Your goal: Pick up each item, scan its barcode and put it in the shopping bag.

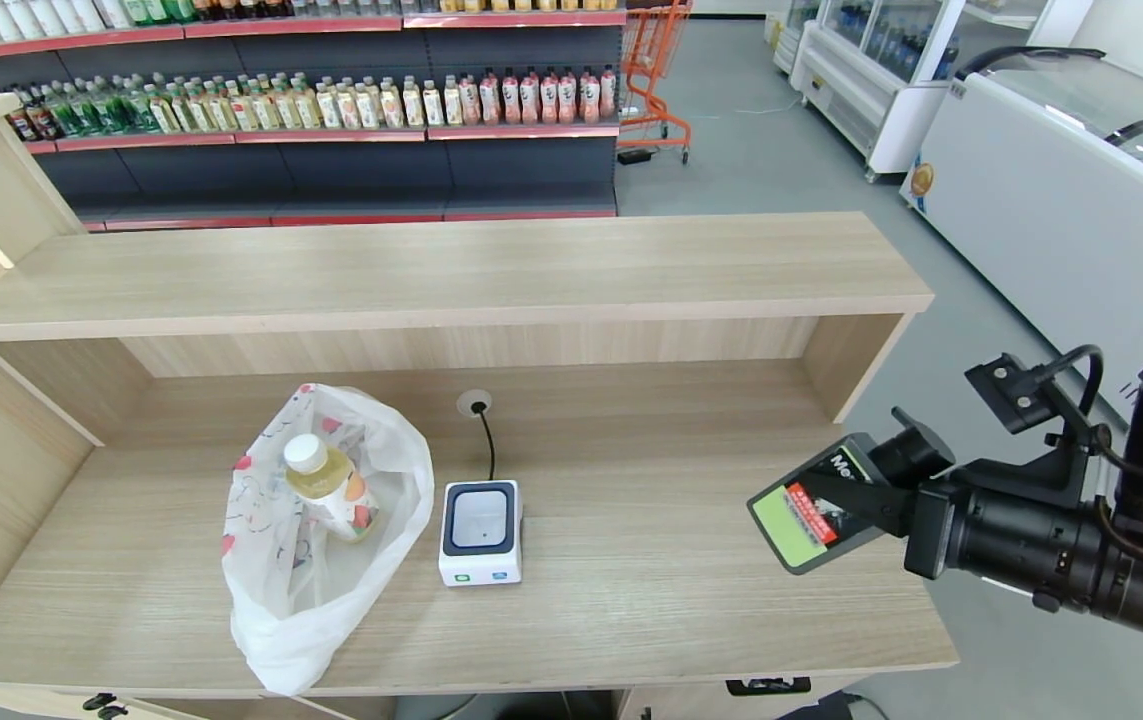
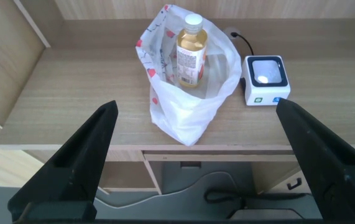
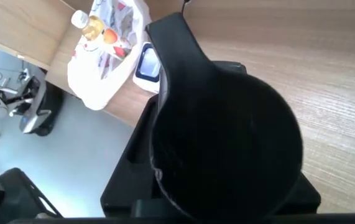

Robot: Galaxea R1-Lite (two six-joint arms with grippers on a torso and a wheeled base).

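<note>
- My right jaws are pressed on a black pack [image 1: 803, 517] and pinch it by one end. Its green face with a red label is turned up and towards the left.
- The black pack hangs above the right end of the counter [image 1: 681, 590], close to the right edge and well apart from the scanner [image 1: 480, 530].
- My left jaws are spread wide. The two fingers [image 2: 81, 162] stand far apart with nothing between them, out in front of the near edge of the counter and facing the shopping bag [image 1: 331, 580].
- The shopping bag is white plastic with small coloured prints. It lies on the left part of the counter with its mouth open, and its lower end reaches the near edge.
- Inside the bag there is one bottle [image 1: 326, 487] with a white cap and pale yellow drink. It leans, with the cap towards the back.
- The scanner is a small white box with a dark window on top. It stands just beside the bag on the right; I cannot tell if they touch. Its cable [image 1: 488, 445] runs back to a hole in the counter.
- Between the scanner and the black pack the counter surface is bare wood.
- A raised shelf [image 1: 431, 270] runs along the back, and a side wall closes the left side.
</note>
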